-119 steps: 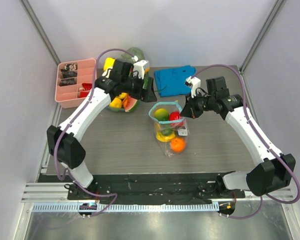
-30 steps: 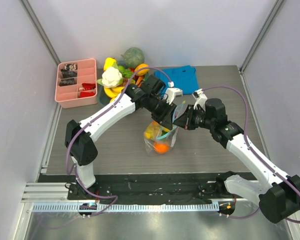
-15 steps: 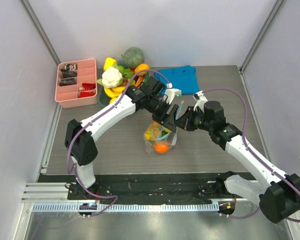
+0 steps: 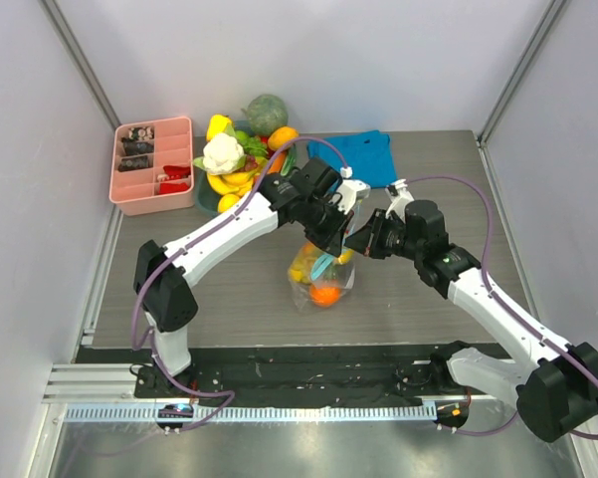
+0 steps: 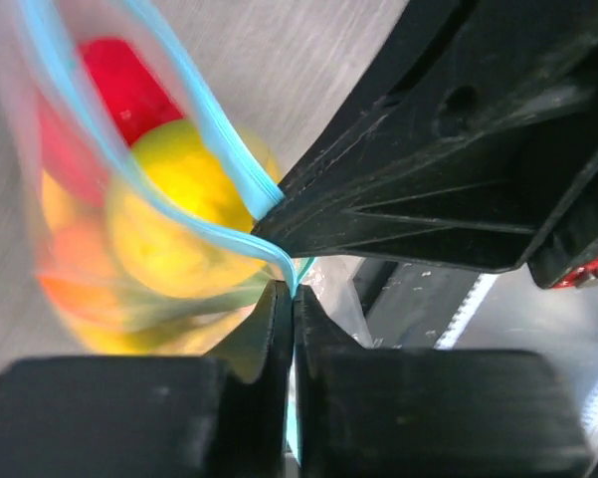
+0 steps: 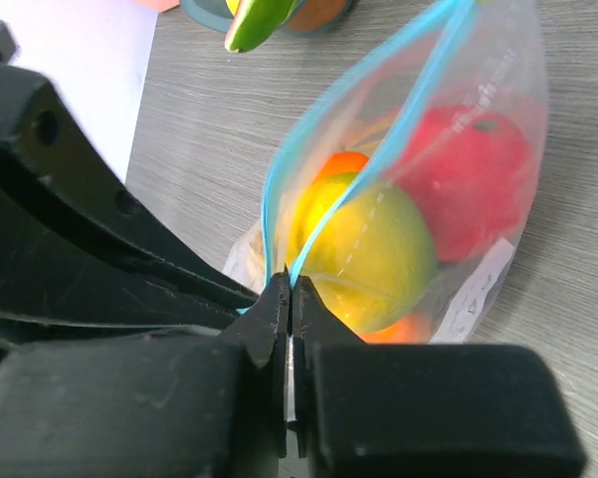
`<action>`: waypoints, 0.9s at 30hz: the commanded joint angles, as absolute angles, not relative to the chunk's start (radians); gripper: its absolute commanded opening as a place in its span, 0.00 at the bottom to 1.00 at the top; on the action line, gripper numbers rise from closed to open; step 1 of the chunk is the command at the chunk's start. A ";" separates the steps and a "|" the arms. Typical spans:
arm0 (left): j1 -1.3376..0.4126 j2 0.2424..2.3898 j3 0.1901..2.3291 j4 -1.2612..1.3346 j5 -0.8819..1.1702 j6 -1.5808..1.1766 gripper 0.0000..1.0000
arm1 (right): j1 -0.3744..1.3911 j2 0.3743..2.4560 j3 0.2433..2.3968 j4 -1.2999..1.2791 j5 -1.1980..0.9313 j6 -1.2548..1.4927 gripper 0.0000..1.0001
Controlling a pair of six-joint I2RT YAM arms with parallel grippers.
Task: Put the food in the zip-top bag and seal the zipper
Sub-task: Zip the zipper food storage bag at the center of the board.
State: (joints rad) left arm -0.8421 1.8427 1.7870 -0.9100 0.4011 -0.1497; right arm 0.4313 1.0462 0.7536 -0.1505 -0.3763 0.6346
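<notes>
Zip-top bag (image 4: 320,281), frame centre, holds the food (image 6: 363,249); sealing in hand. Left claw (image 5: 292,294) and right claw (image 6: 289,284) both pinch the zipper (image 5: 219,134); next, likely press along the gaping strip.

Your left tool (image 5: 291,299) and right tool (image 6: 289,294) crowd the zip-top bag (image 4: 320,284) from above. You have bare bench (image 4: 219,299) on its near side, but the produce pile (image 4: 229,164) blocks the far left.

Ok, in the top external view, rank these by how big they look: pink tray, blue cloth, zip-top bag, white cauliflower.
1. pink tray
2. blue cloth
3. zip-top bag, though it is partly hidden and held up nearer the camera, so cloth versus bag is unsure
4. white cauliflower
</notes>
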 commanded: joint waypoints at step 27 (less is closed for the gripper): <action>-0.704 1.422 1.423 -1.149 0.624 1.179 0.00 | 0.347 0.730 0.672 -0.210 -0.753 -0.363 0.95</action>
